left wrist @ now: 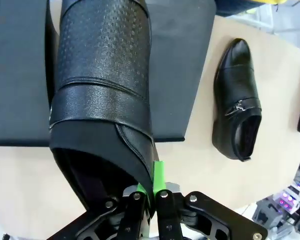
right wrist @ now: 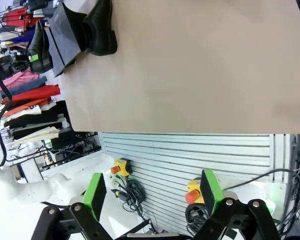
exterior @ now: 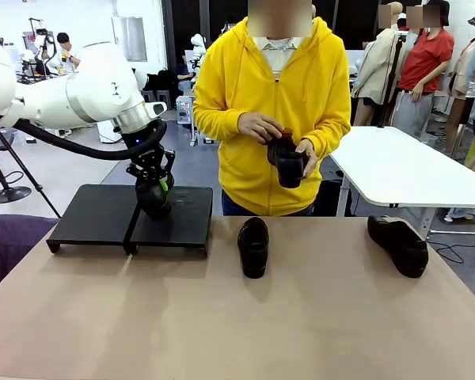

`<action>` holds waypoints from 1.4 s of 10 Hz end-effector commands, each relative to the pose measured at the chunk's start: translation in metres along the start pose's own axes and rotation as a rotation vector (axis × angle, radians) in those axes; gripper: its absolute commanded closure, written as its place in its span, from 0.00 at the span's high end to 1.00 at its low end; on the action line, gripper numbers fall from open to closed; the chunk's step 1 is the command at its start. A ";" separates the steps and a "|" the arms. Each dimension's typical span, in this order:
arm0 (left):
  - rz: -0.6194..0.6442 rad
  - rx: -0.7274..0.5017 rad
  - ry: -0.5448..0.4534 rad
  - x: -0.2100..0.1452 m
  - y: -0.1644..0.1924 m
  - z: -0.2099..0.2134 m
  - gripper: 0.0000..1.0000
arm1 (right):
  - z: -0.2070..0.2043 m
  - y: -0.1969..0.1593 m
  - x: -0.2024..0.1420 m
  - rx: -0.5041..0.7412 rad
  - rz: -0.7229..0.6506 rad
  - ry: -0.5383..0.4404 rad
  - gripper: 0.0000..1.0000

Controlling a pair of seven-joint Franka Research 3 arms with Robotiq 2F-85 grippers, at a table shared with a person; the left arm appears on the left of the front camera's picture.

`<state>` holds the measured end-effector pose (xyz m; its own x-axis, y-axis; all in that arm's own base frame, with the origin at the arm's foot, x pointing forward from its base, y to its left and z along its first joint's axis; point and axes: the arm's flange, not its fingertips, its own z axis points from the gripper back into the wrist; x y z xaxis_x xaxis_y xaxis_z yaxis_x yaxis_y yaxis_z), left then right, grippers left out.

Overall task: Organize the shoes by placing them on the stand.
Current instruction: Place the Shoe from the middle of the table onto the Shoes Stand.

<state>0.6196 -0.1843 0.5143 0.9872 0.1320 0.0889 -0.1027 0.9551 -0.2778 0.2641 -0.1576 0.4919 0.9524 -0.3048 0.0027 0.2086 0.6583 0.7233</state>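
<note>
Left gripper (left wrist: 151,187) is clamped tight on the heel rim of one loafer (left wrist: 105,90). In its wrist cam the toe points to 12 o'clock, long axis 12-to-6, over the right panel of the stand (exterior: 95,214). Right gripper (right wrist: 152,192) fingers are spread wide, holding nothing.

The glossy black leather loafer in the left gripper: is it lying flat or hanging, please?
Hanging, toe down: the left gripper pinches the loafer's heel rim over the black stand.

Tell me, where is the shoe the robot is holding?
The held shoe hangs at the left of the front view, pinched by its rim in the left arm's fingers, over the right panel of the black stand.
</note>
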 end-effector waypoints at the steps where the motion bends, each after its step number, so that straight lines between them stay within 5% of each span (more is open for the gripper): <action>1: -0.059 0.015 -0.039 0.010 0.013 -0.007 0.00 | 0.003 -0.001 -0.001 -0.016 0.016 0.007 1.00; 3: -0.136 0.111 -0.164 0.015 0.017 -0.010 0.00 | 0.003 -0.001 -0.001 -0.016 0.016 0.007 1.00; 5: -0.265 0.125 -0.186 0.009 0.019 -0.017 0.00 | 0.003 -0.001 -0.001 -0.016 0.016 0.007 1.00; 8: -0.345 0.140 -0.160 0.006 0.020 -0.031 0.00 | 0.003 -0.001 -0.001 -0.016 0.016 0.007 1.00; 14: -0.272 0.134 -0.017 0.017 0.017 -0.052 0.00 | 0.003 -0.001 -0.001 -0.016 0.016 0.007 1.00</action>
<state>0.6334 -0.1776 0.4519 0.9757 -0.1350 0.1723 0.1519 0.9844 -0.0890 0.2641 -0.1576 0.4919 0.9524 -0.3047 0.0026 0.2087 0.6583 0.7233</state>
